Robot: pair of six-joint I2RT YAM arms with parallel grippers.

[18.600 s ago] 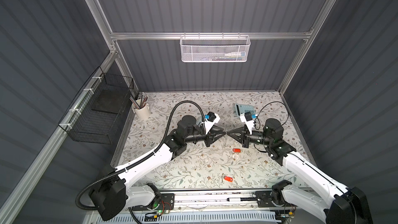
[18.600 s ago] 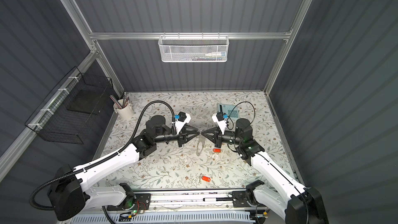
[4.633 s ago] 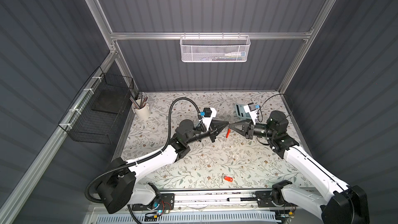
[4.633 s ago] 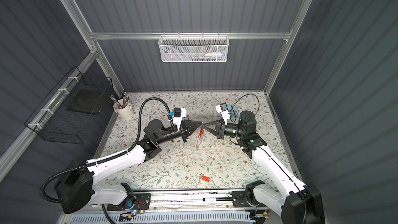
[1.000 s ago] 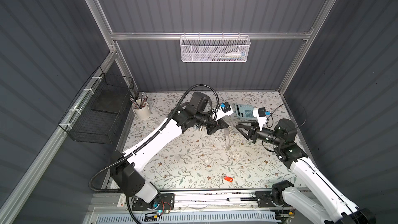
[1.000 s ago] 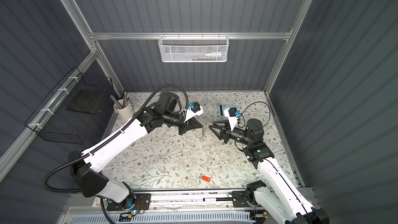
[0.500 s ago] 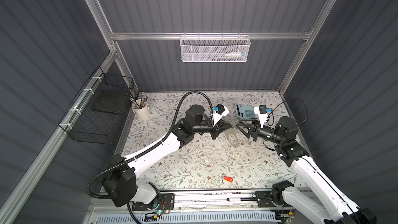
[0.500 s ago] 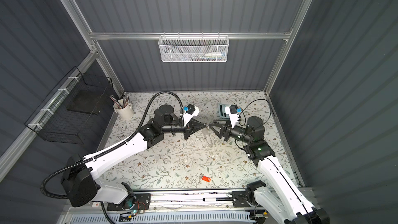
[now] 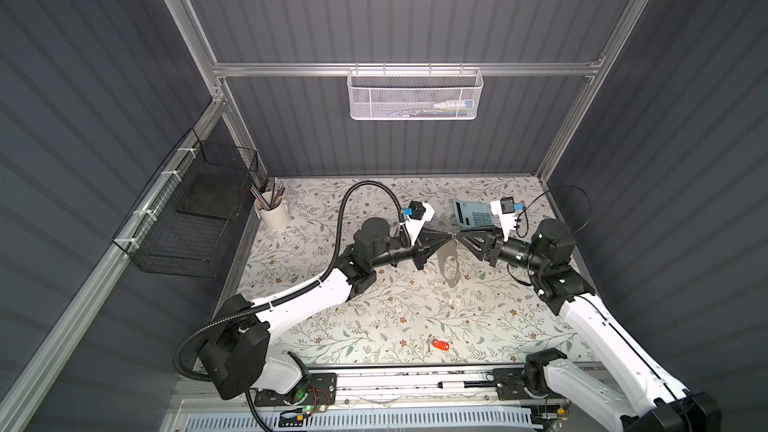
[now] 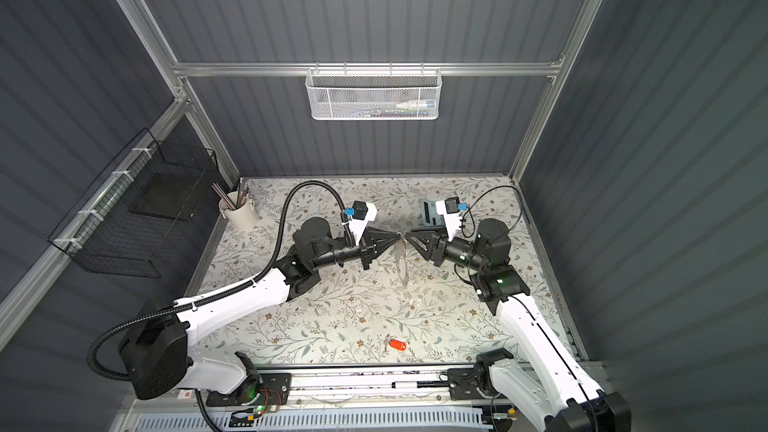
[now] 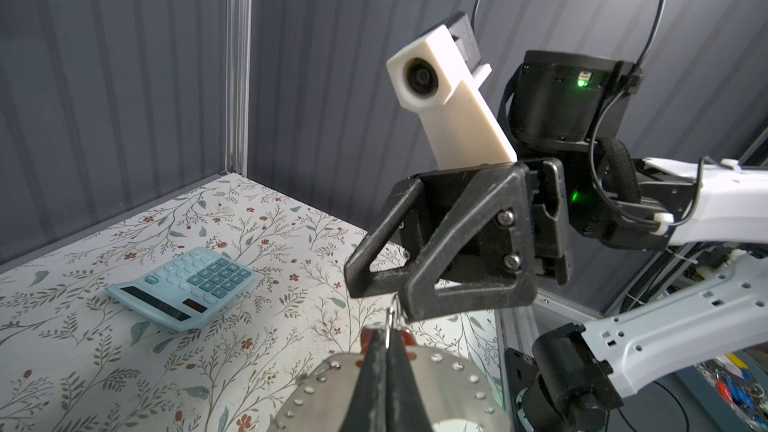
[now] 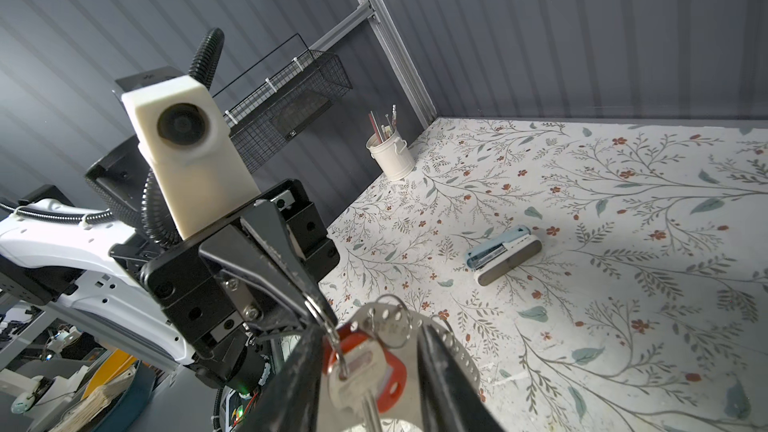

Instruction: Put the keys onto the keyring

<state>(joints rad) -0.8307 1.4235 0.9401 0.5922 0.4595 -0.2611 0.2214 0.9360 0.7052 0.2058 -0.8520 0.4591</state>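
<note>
Leaning pencils [image 9: 268,196] inside white cup [image 9: 273,215]

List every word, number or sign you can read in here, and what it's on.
No text reads clearly.
Calculator: key digits, too blurred to read.
Key: the label on its red tag is blurred.
Tube in the basket: print too small to read.

Prob. no legible txt; calc [image 11: 183,288] blurry.
</note>
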